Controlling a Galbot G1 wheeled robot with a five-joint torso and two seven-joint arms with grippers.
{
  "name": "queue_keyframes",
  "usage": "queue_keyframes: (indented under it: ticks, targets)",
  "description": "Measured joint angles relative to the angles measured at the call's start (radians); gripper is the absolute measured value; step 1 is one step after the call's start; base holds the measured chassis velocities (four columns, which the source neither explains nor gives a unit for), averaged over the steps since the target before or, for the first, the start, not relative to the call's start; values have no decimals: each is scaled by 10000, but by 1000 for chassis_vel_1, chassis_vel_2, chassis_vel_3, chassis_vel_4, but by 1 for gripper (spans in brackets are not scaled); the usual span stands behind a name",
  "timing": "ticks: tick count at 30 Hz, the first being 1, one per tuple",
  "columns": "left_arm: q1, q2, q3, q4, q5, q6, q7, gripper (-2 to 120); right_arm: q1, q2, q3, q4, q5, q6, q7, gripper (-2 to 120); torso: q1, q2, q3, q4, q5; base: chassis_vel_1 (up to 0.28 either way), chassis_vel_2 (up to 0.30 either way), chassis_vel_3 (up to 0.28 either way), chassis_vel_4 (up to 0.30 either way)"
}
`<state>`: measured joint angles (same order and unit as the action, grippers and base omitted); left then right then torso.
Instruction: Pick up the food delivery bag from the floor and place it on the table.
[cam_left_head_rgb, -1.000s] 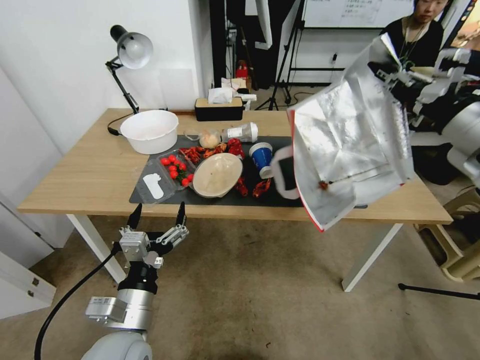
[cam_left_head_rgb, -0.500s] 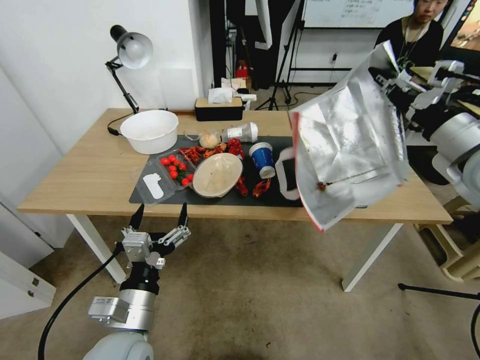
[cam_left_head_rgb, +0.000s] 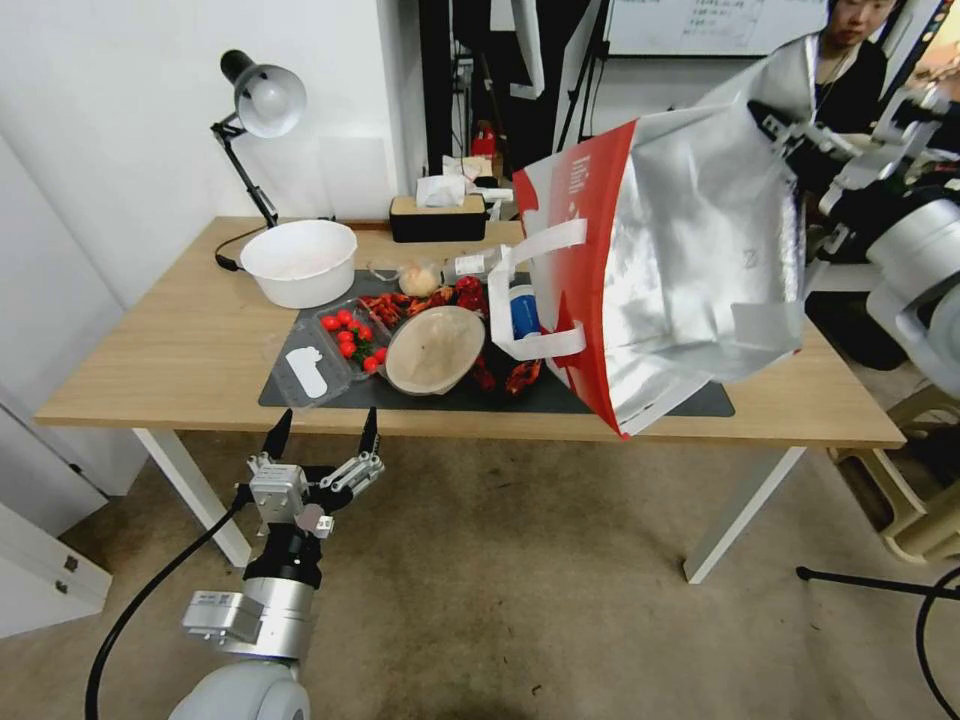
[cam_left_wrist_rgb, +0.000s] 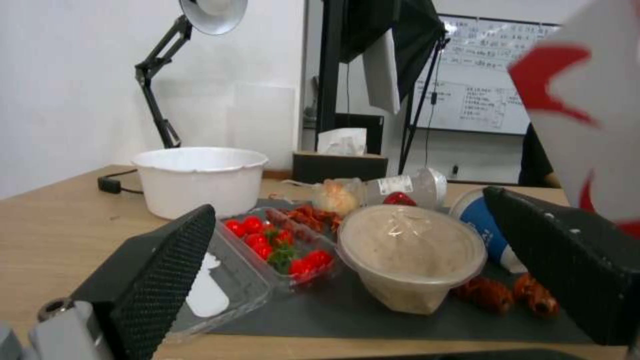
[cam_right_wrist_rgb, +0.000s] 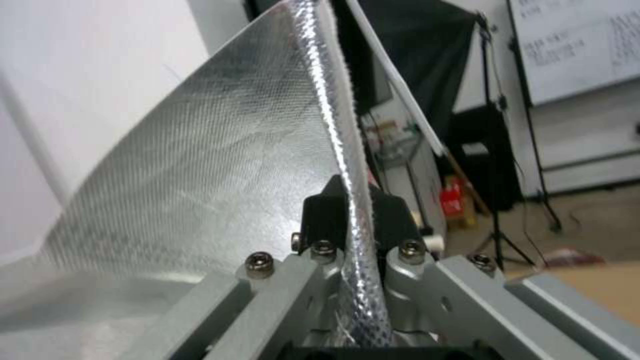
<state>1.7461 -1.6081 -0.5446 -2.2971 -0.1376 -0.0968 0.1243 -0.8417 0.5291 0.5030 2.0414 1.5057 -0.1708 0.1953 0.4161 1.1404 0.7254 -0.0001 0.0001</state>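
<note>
Head view takes in a light-wood worktop (cam_left_head_rgb: 180, 350) on white legs, standing on a brownish, mottled floor (cam_left_head_rgb: 520, 610) against a white wall. At the far left corner a black desk lamp (cam_left_head_rgb: 255, 110) with a silver shade leans over a white bowl (cam_left_head_rgb: 298, 262). A dark grey mat (cam_left_head_rgb: 400, 395) carries a clear tray of cherry tomatoes (cam_left_head_rgb: 350, 338), a covered beige bowl (cam_left_head_rgb: 434, 349), red crayfish (cam_left_head_rgb: 400, 300) and a blue-and-white cup (cam_left_head_rgb: 521, 308), with a wood-topped tissue box (cam_left_head_rgb: 438, 215) behind them. Low at the left, before the worktop's near edge, the left tool (cam_left_head_rgb: 322, 430) hangs idle over the floor with its dark fingers spread apart, nothing between them. Right of the middle, the food delivery bag (cam_left_head_rgb: 690, 260) hangs in the air above the worktop's right half, off the floor and tilted, red side and white strap handles turned toward the food, crinkled silver lining facing the camera. At the upper right the right tool (cam_right_wrist_rgb: 350, 212) is clamped on the bag's foil rim, as the right wrist view shows closely. A whiteboard (cam_left_wrist_rgb: 483, 95) on the back wall bears writing too small to read, and the white marks on the bag's red side are likewise illegible.
</note>
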Motion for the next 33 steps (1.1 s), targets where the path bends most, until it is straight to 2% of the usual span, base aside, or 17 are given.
queue_keyframes:
  ticks: [9, 33]
  targets:
    - [13, 0, -4, 20, 4, 1, 0, 100, -680, 433, 69, -350, -564, -166, 303, 0, -1, -1, -1, 1, -1, 0, 0, 0, 0]
    - [-56, 0, 55, 237, 25, -42, 0, 100, -640, 452, 26, -1018, -1435, -354, 236, 3, -1, -1, -1, 1, -1, 0, 0, 0, 0]
